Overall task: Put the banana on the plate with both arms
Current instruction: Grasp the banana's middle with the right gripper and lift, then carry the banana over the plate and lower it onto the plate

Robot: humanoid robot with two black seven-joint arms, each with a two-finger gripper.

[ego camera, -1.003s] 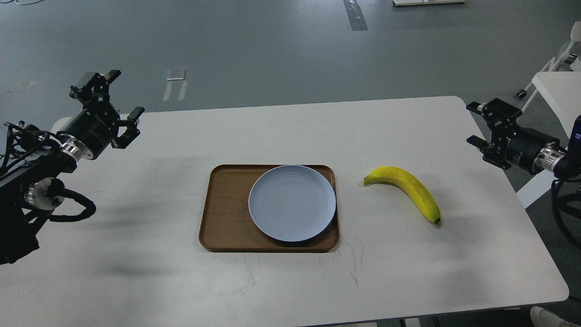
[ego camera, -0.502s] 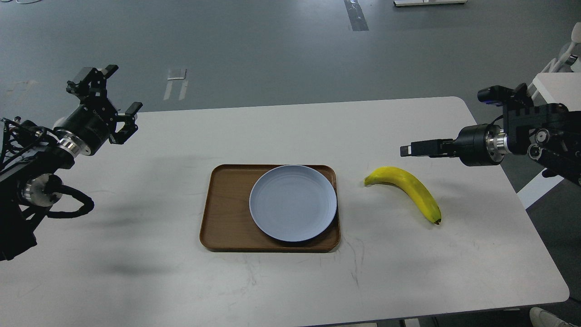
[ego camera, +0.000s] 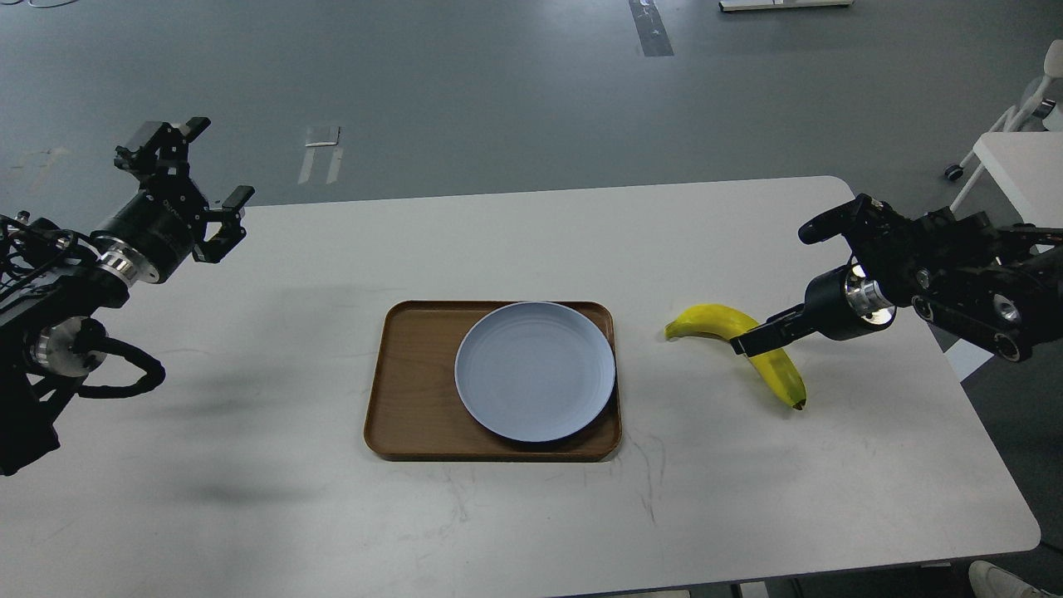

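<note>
The yellow banana [ego camera: 707, 321] lies on the white table [ego camera: 531, 515], right of the plate. The pale blue-grey plate [ego camera: 534, 371] rests on the right part of a brown wooden tray [ego camera: 413, 378]. My right gripper [ego camera: 751, 340] comes in from the right and sits low over the banana's middle, crossing it as one dark bar. Its fingers cannot be told apart, and I cannot tell whether it touches the banana. My left gripper [ego camera: 214, 162] is open and empty, held above the table's far left corner, far from the plate.
A second white table [ego camera: 1017, 162] and a wheeled chair leg [ego camera: 963, 166] stand past the table's right edge. Grey floor lies beyond the far edge. A shoe tip [ego camera: 996, 577] shows at the bottom right.
My right gripper has swung in from the table's right edge and dropped down onto the middle of the banana. My left arm has drifted slightly left. Banana and plate have not moved.
</note>
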